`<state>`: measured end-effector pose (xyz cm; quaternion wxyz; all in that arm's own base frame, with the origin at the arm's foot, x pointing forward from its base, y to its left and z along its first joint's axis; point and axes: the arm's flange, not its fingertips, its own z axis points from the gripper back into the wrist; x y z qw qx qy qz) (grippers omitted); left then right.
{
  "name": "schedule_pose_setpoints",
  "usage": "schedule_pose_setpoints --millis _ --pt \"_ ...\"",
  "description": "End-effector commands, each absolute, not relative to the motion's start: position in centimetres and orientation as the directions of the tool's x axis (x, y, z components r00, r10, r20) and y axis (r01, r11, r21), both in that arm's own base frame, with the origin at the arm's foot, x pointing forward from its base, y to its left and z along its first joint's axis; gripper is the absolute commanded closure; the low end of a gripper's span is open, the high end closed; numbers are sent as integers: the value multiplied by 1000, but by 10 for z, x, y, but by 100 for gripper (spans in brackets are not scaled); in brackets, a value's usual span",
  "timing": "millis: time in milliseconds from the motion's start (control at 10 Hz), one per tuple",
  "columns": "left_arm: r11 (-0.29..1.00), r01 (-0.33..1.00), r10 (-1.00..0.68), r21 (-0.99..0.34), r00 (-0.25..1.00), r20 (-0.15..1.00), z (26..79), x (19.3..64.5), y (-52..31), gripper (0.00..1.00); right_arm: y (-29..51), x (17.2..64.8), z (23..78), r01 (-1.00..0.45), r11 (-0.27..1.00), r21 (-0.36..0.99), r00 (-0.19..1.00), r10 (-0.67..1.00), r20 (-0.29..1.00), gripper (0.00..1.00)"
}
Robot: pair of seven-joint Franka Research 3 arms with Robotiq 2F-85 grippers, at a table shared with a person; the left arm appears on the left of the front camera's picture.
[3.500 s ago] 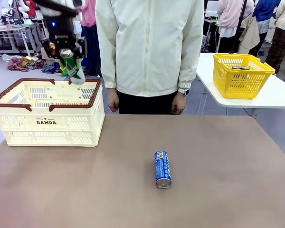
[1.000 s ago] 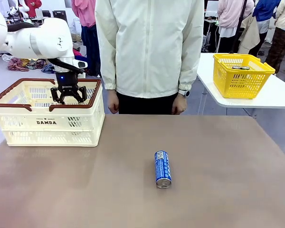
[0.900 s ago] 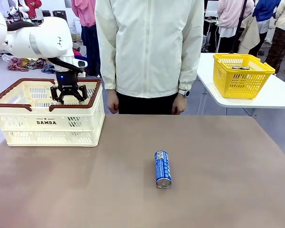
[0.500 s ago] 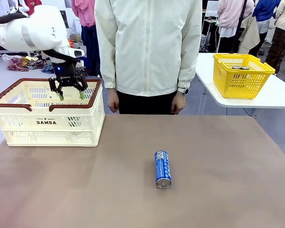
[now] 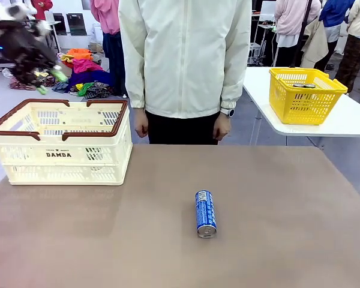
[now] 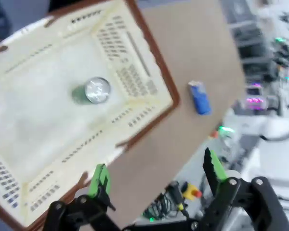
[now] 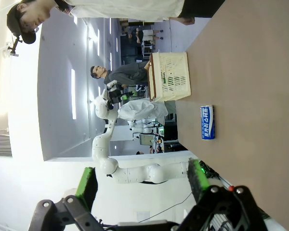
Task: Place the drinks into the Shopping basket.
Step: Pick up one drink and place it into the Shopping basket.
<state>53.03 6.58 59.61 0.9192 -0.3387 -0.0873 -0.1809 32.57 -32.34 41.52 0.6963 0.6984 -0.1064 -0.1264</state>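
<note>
The left jaws hang blurred, high up and off the outer far corner of the Shopping basket [image 5: 96, 162], spread wide with nothing between their green pads [image 6: 100, 178]. In the left wrist view the basket's open top lies ahead of those jaws, and one green can [image 6: 95, 90] stands on its floor with its silver top towards the camera, apart from the latticed walls and with bare floor all round it. The dark brown rim [image 6: 154, 62] frames that opening. Past the rim's near corner, farther ahead and to one side of the jaws, the blue can [image 6: 199, 97] lies on the worktop [image 5: 288, 210]. The right jaws are spread as well and grip nothing, their green pads [image 7: 198, 175] low in the right wrist view. The blue can [image 7: 207, 122] lies on its side ahead of them, with the basket [image 7: 169, 77] beyond it. Seen from the front, that can [image 5: 205, 213] rests near the middle of the worktop, well apart from the basket, with bare brown surface on every side. A person [image 5: 186, 60] stands against the far edge. Off to one side a yellow basket [image 5: 306, 96] sits on a separate white table [image 5: 348, 123].
</note>
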Motion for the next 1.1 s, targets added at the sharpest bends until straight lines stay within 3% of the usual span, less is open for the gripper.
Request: schedule_pose_setpoints --millis 0,100,300,400,500,1000 --pt "455 369 -236 -810 927 290 549 507 150 0 -325 324 419 29 -3 1000 949 -314 -29 0" --pt "322 380 -133 -867 925 356 517 473 191 0 -325 324 419 29 -3 1000 949 -314 -29 0" --pt "218 389 -27 -895 919 393 465 426 228 0 -325 324 419 29 -3 1000 949 -314 -29 0" --pt "241 355 9 -903 930 368 447 419 230 0 -325 324 419 29 -3 1000 949 -314 -29 0" --pt "282 389 -49 -877 919 392 481 427 237 0 -325 324 419 29 -3 1000 949 -314 -29 0" --pt "282 389 -49 -877 919 392 481 427 237 0 -325 324 419 29 -3 1000 949 -314 -29 0"
